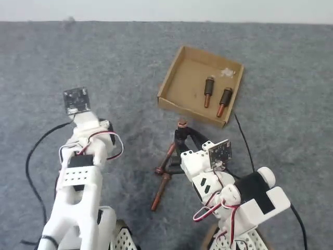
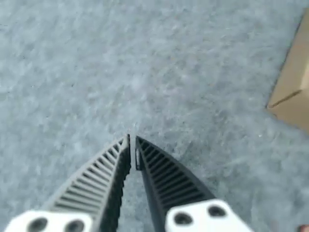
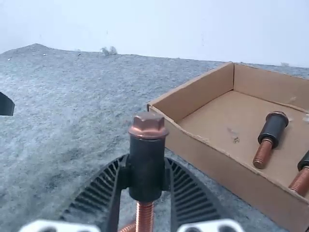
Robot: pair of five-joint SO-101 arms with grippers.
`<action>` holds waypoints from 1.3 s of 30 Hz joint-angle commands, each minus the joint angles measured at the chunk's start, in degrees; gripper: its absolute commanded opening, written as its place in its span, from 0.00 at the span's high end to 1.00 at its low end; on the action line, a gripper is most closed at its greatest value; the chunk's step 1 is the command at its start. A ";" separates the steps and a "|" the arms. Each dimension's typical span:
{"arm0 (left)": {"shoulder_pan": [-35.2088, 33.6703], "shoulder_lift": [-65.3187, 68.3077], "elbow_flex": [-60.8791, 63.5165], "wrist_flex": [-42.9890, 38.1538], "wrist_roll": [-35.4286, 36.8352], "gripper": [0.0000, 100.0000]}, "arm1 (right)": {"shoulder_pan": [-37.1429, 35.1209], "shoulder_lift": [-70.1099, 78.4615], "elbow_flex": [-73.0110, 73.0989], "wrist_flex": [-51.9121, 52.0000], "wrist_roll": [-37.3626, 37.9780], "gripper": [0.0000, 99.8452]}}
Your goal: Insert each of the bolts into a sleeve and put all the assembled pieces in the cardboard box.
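My right gripper (image 3: 145,170) is shut on a black sleeve with a copper bolt (image 3: 147,145) through it, held upright with the hex head on top. From above, this piece (image 1: 181,127) hangs just in front of the cardboard box (image 1: 167,82), close to its near wall. Two assembled pieces (image 1: 208,91) (image 1: 225,102) lie side by side inside the box, also seen past its near wall (image 3: 207,151) as (image 3: 269,137). Two loose copper bolts (image 1: 167,155) (image 1: 160,191) lie on the carpet below the right arm. My left gripper (image 2: 132,141) is shut and empty over bare carpet, left of the box (image 2: 294,89).
Grey carpet covers the table. A black cable (image 1: 243,143) runs from the box's near corner toward the right arm's base. Another cable (image 1: 32,156) loops beside the left arm. Open carpet lies between the left arm and the box.
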State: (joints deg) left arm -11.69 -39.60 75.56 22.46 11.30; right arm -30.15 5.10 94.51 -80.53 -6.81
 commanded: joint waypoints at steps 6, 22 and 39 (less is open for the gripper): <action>2.02 0.35 -0.04 -2.46 -7.38 0.99 | 0.40 -0.84 0.79 0.31 -0.18 0.99; 1.93 0.35 1.36 -5.36 -7.47 0.99 | 0.31 -9.54 1.58 12.00 -0.18 0.99; 1.93 0.53 0.75 -5.01 -10.46 0.99 | 0.84 -52.00 0.88 67.03 -0.44 0.99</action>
State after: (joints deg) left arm -9.85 -39.34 77.67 18.33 1.45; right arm -30.15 -37.45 94.86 -22.51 -6.81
